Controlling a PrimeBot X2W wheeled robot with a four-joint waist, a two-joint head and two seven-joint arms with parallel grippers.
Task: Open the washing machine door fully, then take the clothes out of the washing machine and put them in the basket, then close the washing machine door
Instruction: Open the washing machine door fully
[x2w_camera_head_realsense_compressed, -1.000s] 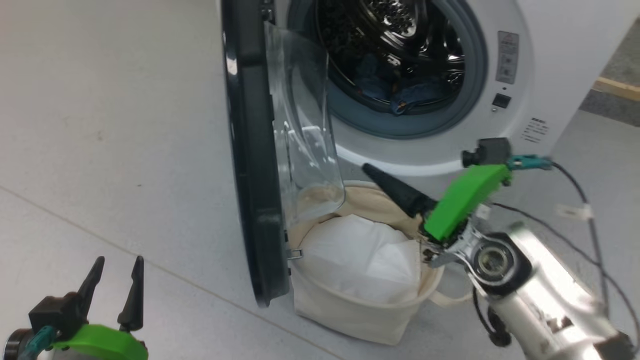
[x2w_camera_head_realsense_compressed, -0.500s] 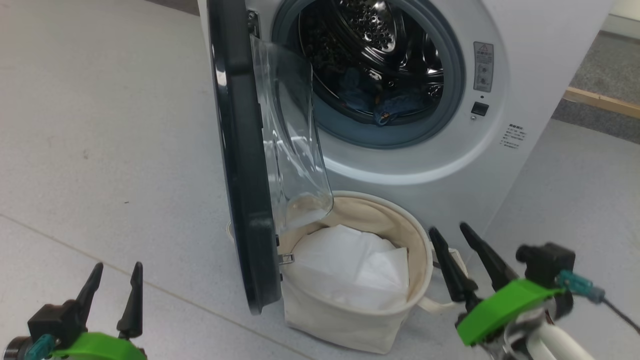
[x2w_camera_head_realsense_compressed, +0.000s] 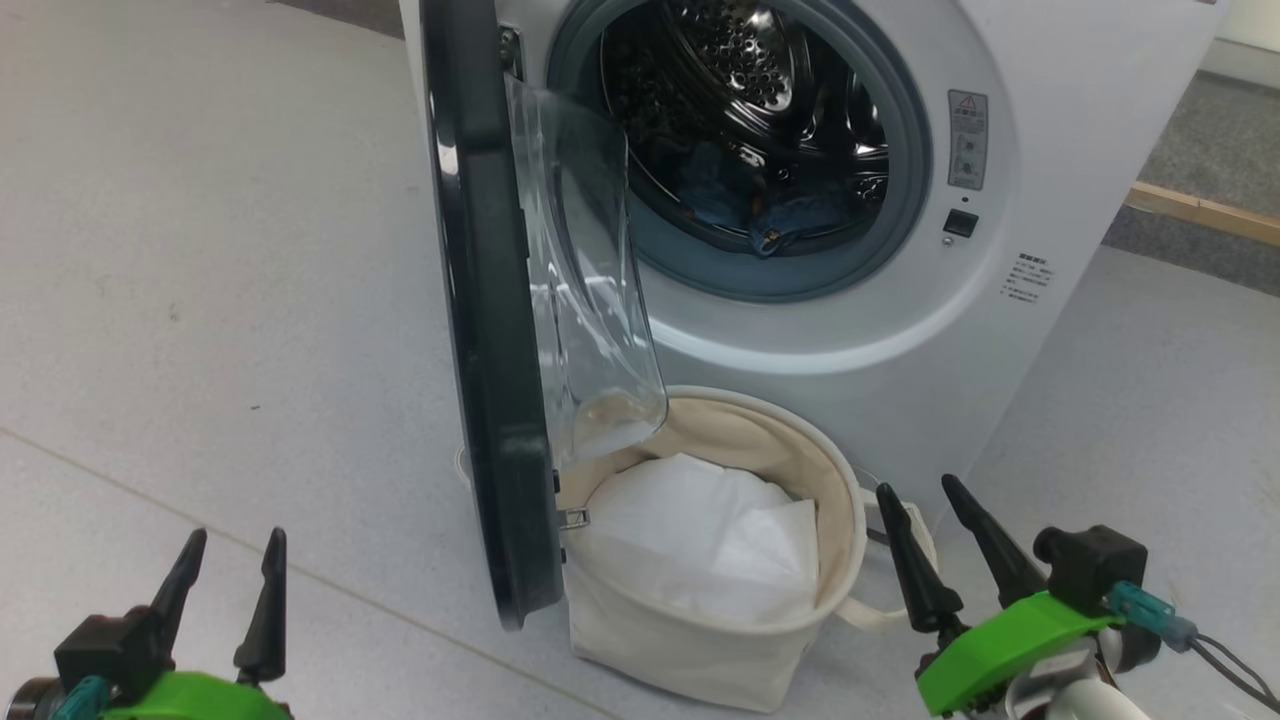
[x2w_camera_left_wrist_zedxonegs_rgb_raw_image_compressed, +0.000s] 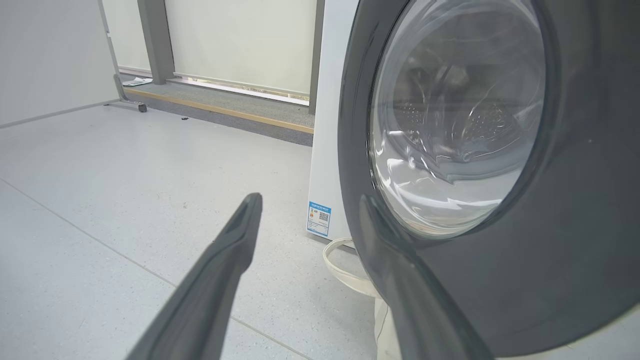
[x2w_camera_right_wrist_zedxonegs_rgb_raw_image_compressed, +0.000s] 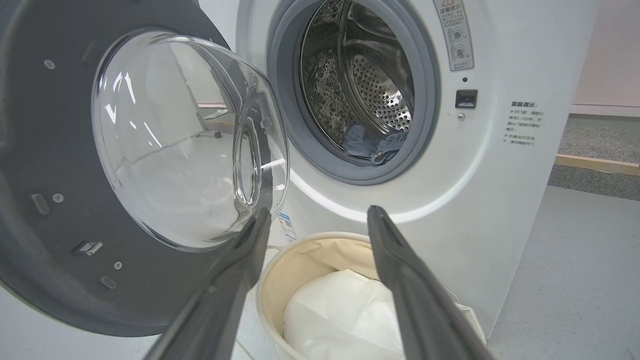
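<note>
Right wrist view is showing the right gripper (x2w_camera_right_wrist_zedxonegs_rgb_raw_image_compressed: 319, 212) spread wide and empty; reaching for the clothes (x2w_camera_right_wrist_zedxonegs_rgb_raw_image_compressed: 370, 145) ahead, its fingers are clear of the door (x2w_camera_right_wrist_zedxonegs_rgb_raw_image_compressed: 45, 125).

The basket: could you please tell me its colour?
The basket is cream, with a white liner inside; clearest in head view.

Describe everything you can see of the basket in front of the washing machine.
The basket is a round cream canvas tub with soft, slightly creased walls and a looped fabric handle on its right. It stands upright on the grey floor just before the washing machine, below the drum mouth. It holds a crumpled white liner and nothing else. The open door overhangs its left rim; contact cannot be told.
</note>
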